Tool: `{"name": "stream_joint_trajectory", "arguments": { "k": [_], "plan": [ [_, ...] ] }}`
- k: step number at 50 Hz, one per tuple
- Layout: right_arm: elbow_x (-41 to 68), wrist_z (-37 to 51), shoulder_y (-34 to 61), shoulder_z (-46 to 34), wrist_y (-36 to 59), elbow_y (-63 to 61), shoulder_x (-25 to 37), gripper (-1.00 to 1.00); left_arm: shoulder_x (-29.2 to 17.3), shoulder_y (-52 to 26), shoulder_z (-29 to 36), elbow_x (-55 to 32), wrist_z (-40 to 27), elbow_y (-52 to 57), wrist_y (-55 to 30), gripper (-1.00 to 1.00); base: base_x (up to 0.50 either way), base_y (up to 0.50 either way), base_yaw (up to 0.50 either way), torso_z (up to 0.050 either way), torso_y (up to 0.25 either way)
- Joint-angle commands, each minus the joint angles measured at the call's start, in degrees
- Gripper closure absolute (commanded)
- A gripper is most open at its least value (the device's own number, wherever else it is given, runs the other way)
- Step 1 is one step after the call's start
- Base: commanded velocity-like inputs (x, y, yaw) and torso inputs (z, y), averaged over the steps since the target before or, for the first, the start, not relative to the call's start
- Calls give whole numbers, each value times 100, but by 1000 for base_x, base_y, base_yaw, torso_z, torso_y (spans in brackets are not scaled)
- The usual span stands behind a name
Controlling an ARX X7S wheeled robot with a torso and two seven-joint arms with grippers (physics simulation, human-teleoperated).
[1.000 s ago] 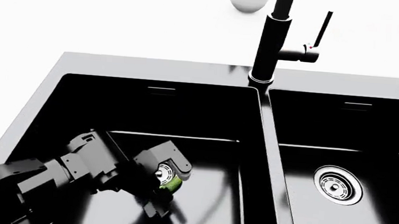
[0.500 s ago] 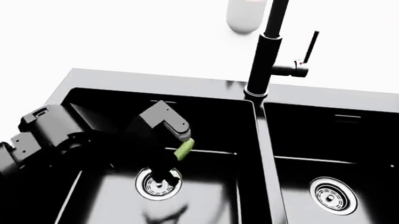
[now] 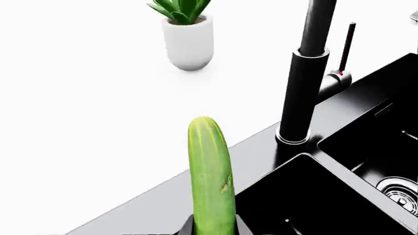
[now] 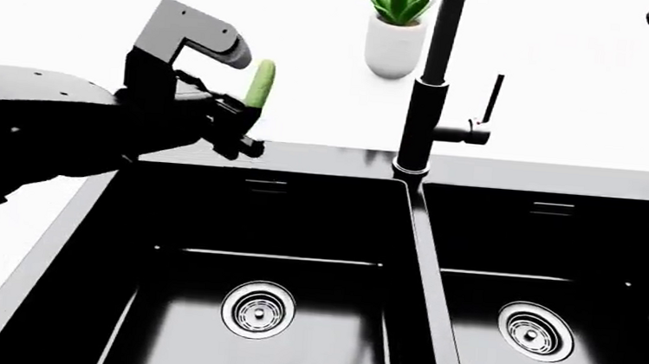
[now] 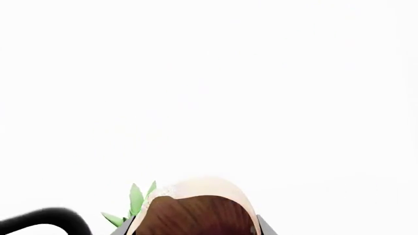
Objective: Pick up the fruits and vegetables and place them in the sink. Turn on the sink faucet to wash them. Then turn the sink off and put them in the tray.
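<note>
The left gripper [image 4: 249, 115] is pinching the cucumber [image 4: 260, 83] by its lower end and holding it upright above the back left corner of the sink [image 4: 102, 208], over the white counter just behind the rim. In the left wrist view the cucumber [image 3: 210, 176] is standing tall between the jaws, with the faucet [image 3: 306, 73] and a potted plant [image 3: 188, 36] beyond it. Both basins are lying bare, each showing only its drain [image 4: 258, 308], and no water is running from the faucet [image 4: 425, 86]; its lever [image 4: 493, 98] is pointing up.

The right gripper [image 5: 196, 230] is showing only at the edge of its own view, closed around a round pale thing with a brown underside, which I am taking to be the onion [image 5: 196, 205]; in the head view only a dark scrap of that arm is peeking in at the top right corner.

With the basins empty and the tap off, the washing is looking finished, so the step in hand is probably carrying the produce to the tray. The tray is not appearing in any view, so the next move is calling for bringing it into sight and then setting the cucumber down flat inside its rim
</note>
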Motion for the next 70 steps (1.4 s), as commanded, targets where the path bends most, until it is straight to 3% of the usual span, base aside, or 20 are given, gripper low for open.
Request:
{"name": "stream_joint_trajectory", "arguments": {
  "k": [1, 9, 25, 31, 44, 54, 63, 70],
  "plan": [
    [-109, 189, -4, -17, 108, -201, -21, 100, -500, -239, -726, -196, -798, 397, 354, 100, -500, 0, 0, 0, 0],
    [-28, 670, 245, -114, 558, -595, 176, 100, -904, -216, -977, -351, -1217, 1015, 396, 100, -500, -3, 0, 0, 0],
    [672, 1671, -279, 448, 664, -1729, 854, 100, -977, 50, -1238, -361, -1657, 1689, 828, 100, -461, -295, 0, 0, 0],
    [1119, 2585, 37, 504, 1029, -2738, 1158, 100, -1341, 527, -1399, -179, -2367, 2817, 1207, 100, -432, -335, 0, 0, 0],
    [483, 4087, -1554, 672, 738, -4175, 1305, 100, -2201, 1694, -1830, -392, -4478, 4621, 1780, 100, -407, -348, 0, 0, 0],
    [-381, 3940, -1675, 119, 1003, -4249, 870, 100, -2199, 2172, -1859, -340, -4953, 4981, 2083, 100, -93, -479, 0, 0, 0],
    [-630, 3488, -1943, -216, 720, -4100, 340, 100, -1666, 2428, -1561, -112, -4561, 4971, 2236, 100, -47, -500, 0, 0, 0],
    [-615, 3431, -1984, -247, 694, -4234, 367, 100, -1603, 2391, -1544, -146, -4568, 5077, 2224, 100, -46, -500, 0, 0, 0]
  ]
}}
